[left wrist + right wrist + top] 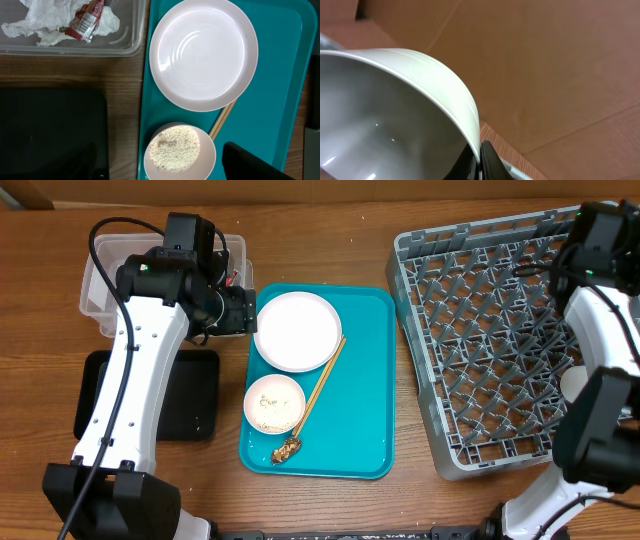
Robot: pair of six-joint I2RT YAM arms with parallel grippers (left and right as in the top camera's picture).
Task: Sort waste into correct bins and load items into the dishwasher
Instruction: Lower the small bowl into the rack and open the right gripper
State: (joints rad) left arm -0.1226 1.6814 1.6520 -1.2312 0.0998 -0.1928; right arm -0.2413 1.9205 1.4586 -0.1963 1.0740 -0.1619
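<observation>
My left gripper [238, 310] [165, 167] is open and empty, between the clear tub [100, 280] and the teal tray. The tub [125, 47] holds the crumpled napkin [35, 22] and the red-and-white wrapper [85, 20]. On the teal tray are a white plate [298, 330] [204, 52], a bowl of rice [274, 402] [175, 148], chopsticks [322, 385] [221, 121] and a brown food scrap [288, 450]. My right gripper [479, 157] is shut on the rim of a white bowl [385, 115] [573, 385], over the right side of the grey rack [480, 340]. No cup is in view.
The black tray [195, 395] [50, 132] lies left of the teal tray [365, 380] [280, 100], in front of the tub. A brown cardboard wall [545, 60] stands behind the table. My right arm [610, 320] covers the rack's right edge.
</observation>
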